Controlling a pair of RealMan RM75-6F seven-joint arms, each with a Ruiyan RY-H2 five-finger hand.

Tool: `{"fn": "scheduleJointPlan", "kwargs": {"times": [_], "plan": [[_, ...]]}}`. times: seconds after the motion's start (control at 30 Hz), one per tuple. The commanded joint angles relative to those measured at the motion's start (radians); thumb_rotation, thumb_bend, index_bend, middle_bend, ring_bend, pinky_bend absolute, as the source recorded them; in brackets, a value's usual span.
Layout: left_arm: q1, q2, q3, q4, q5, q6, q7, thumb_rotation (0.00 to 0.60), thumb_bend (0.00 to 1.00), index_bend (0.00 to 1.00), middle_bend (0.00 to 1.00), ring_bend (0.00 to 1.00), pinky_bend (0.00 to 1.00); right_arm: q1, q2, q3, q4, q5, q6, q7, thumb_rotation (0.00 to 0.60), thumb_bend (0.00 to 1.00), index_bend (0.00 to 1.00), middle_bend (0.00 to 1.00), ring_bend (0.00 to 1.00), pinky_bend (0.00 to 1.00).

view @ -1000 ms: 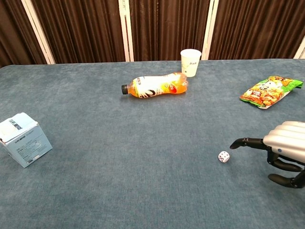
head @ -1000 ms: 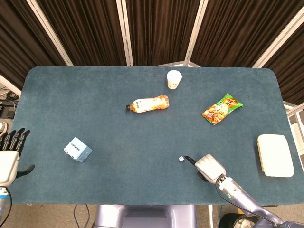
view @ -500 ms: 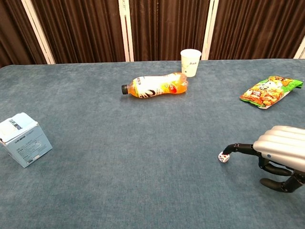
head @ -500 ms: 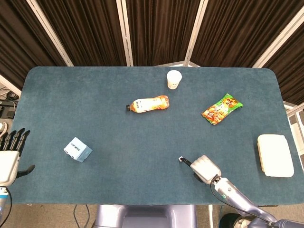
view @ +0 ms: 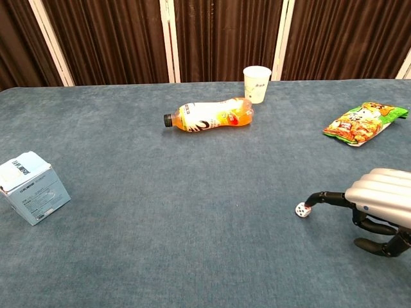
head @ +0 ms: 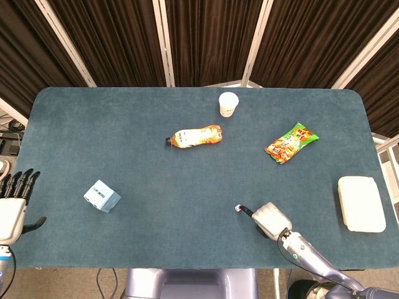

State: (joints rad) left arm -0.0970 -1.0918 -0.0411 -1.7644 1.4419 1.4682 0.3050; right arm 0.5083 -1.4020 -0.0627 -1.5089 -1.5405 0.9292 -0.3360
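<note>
The right hand (view: 379,208) lies low over the table (head: 187,237) near its front edge, one finger stretched out so its tip touches the top of the die (view: 302,210); the other fingers curl under, and nothing is held. That low, sideways reach looks suited to nudging so small a piece. The left hand (head: 14,202) hangs off the left edge, fingers spread, empty. Well away from the die are the box (head: 102,195), bottle (head: 195,136), cup (head: 228,104), snack bag (head: 291,142) and white container (head: 361,204); nothing blocks the die.

Your right robot hand (view: 379,205) has a ribbed silver back and black fingers (view: 327,196). Its forearm is grey. Your left robot hand (head: 12,202) looks white with black fingers.
</note>
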Motion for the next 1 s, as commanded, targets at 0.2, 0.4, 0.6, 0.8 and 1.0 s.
{"fn": "scheduleJointPlan", "kwargs": {"times": [0.2, 0.4, 0.6, 0.8, 1.0], "plan": [[0.000, 0.000, 0.000, -0.001, -0.001, 0.000, 0.002, 0.600, 0.00, 0.00, 0.00, 0.00, 0.00, 0.005, -0.002, -0.002, 0.006, 0.010, -0.008, 0.001, 0.600, 0.46, 0.14, 0.89, 0.87, 1.00], [0.000, 0.001, 0.001, -0.001, 0.001, 0.001, 0.000, 0.600, 0.00, 0.00, 0.00, 0.00, 0.00, 0.010, -0.001, 0.002, 0.013, 0.022, -0.012, 0.004, 0.600, 0.46, 0.14, 0.89, 0.87, 1.00], [-0.001, 0.000, 0.001, 0.001, 0.001, 0.001, -0.001, 0.600, 0.00, 0.00, 0.00, 0.00, 0.00, 0.014, 0.001, 0.009, 0.023, 0.038, -0.015, 0.015, 0.600, 0.46, 0.14, 0.89, 0.87, 1.00], [-0.001, -0.001, 0.002, 0.000, 0.000, -0.001, 0.000, 0.600, 0.00, 0.00, 0.00, 0.00, 0.00, 0.020, 0.005, 0.015, 0.029, 0.047, -0.017, 0.030, 0.600, 0.46, 0.15, 0.89, 0.87, 1.00], [-0.002, -0.001, 0.001, 0.000, -0.001, 0.000, 0.002, 0.600, 0.00, 0.00, 0.00, 0.00, 0.00, 0.021, 0.017, 0.024, 0.022, 0.050, -0.002, 0.049, 0.600, 0.46, 0.15, 0.89, 0.87, 1.00]]}}
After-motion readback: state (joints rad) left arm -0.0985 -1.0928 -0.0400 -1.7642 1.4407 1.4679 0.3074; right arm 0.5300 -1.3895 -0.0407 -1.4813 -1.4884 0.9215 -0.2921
